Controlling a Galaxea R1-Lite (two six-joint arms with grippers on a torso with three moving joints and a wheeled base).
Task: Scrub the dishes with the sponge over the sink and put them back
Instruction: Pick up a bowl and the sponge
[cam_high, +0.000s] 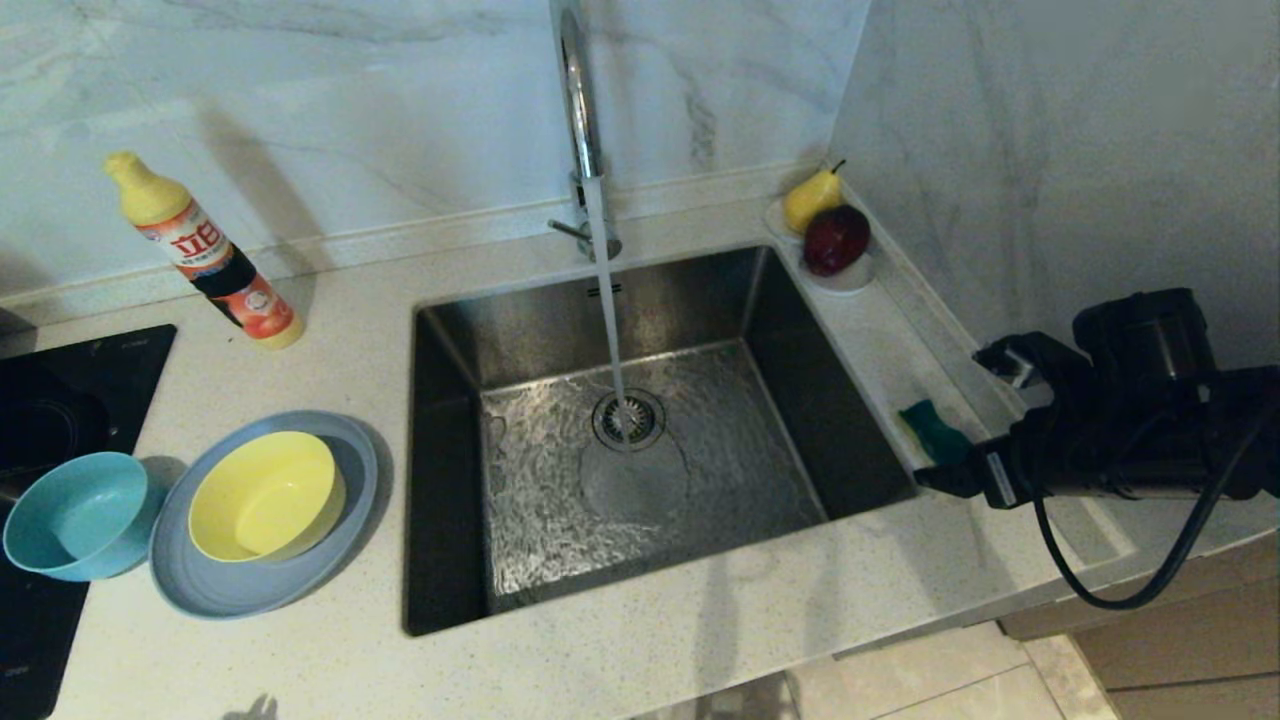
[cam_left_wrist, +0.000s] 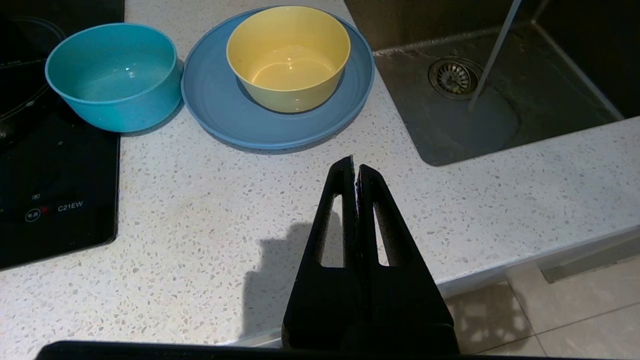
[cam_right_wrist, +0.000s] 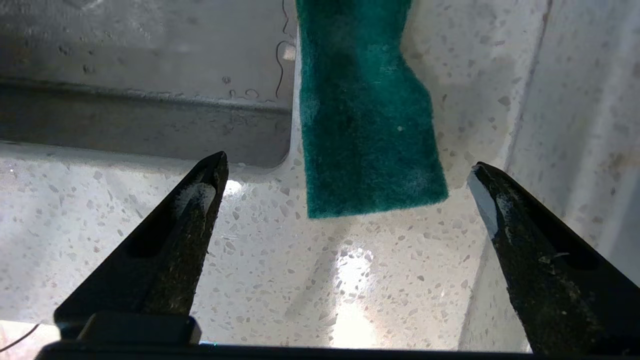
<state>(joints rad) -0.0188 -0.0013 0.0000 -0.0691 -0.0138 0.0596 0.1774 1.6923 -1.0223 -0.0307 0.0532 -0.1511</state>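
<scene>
The sponge (cam_high: 935, 430) (cam_right_wrist: 360, 110) lies green face up on the narrow counter strip right of the sink (cam_high: 450, 480), close to the sink's edge. My right gripper (cam_right_wrist: 345, 165) hovers open just short of the sponge's near end, its fingers wider apart than the sponge and not touching it. The yellow bowl (cam_high: 265, 495) (cam_left_wrist: 288, 55) sits in the grey-blue plate (cam_high: 215, 590) (cam_left_wrist: 225, 115) left of the sink. Beside them stands the teal bowl (cam_high: 75, 515) (cam_left_wrist: 112, 75). My left gripper (cam_left_wrist: 354, 167) is shut and empty over the counter's front edge. Water runs from the faucet (cam_high: 577, 90) onto the drain.
A detergent bottle (cam_high: 205, 255) stands at the back left. A black cooktop (cam_high: 60, 400) lies under the teal bowl's side. A white dish holding a pear and an apple (cam_high: 830, 235) occupies the back right corner. The marble wall rises close beside the right arm.
</scene>
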